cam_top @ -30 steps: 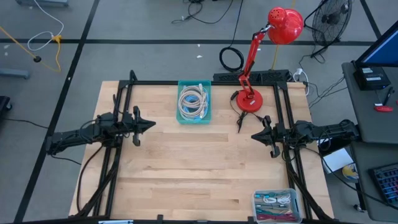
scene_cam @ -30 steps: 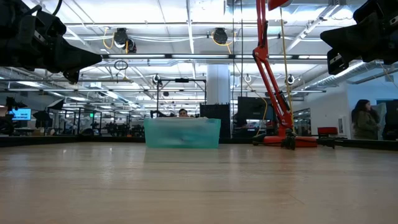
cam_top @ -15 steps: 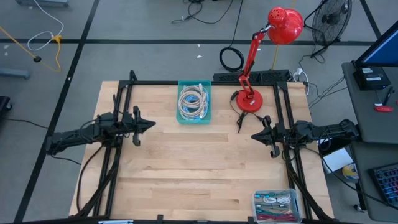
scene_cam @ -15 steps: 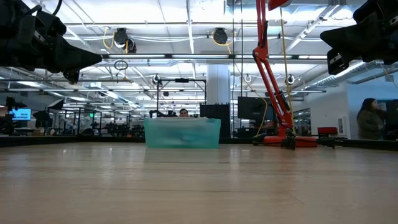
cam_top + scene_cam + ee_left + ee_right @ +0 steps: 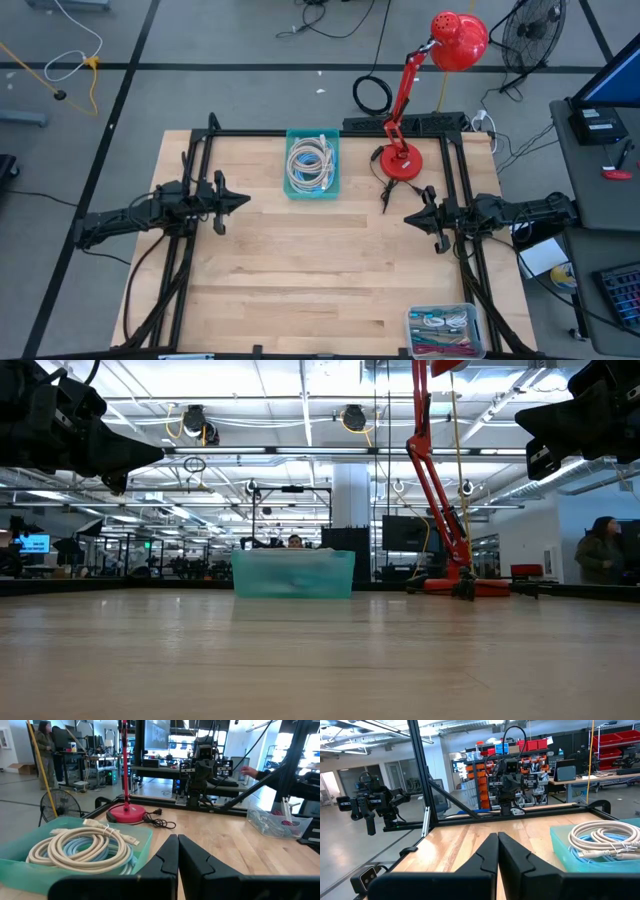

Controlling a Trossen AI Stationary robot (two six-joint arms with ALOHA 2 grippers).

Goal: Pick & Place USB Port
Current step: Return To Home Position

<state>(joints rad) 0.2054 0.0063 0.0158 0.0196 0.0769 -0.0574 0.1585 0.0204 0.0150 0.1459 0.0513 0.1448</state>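
Left jaws: closed on nothing, tips pressed together in the left wrist view. They hang above the left side of the desk (image 5: 300, 270) at the end of the left arm (image 5: 130, 215), pointing right. Right jaws the same, closed tight and empty, above the right side on the right arm (image 5: 520, 212), pointing left. The two face each other, well apart.

Outward, we find no loose cable on the bare wood. Pale coiled cables (image 5: 309, 160) lie in the green bin (image 5: 312, 194) at far centre, its long axis running near–far. It sits far and right of the left jaws, so the left arm is the nearer. The transparent bin (image 5: 445, 310), in the near right corner, holds more cables. Its long axis runs left–right, and the right arm is the nearer. A red lamp (image 5: 403, 160) stands far of the right jaws.

Our reading: sorting looks done and both arms look at or close to rest, with nothing to carry.
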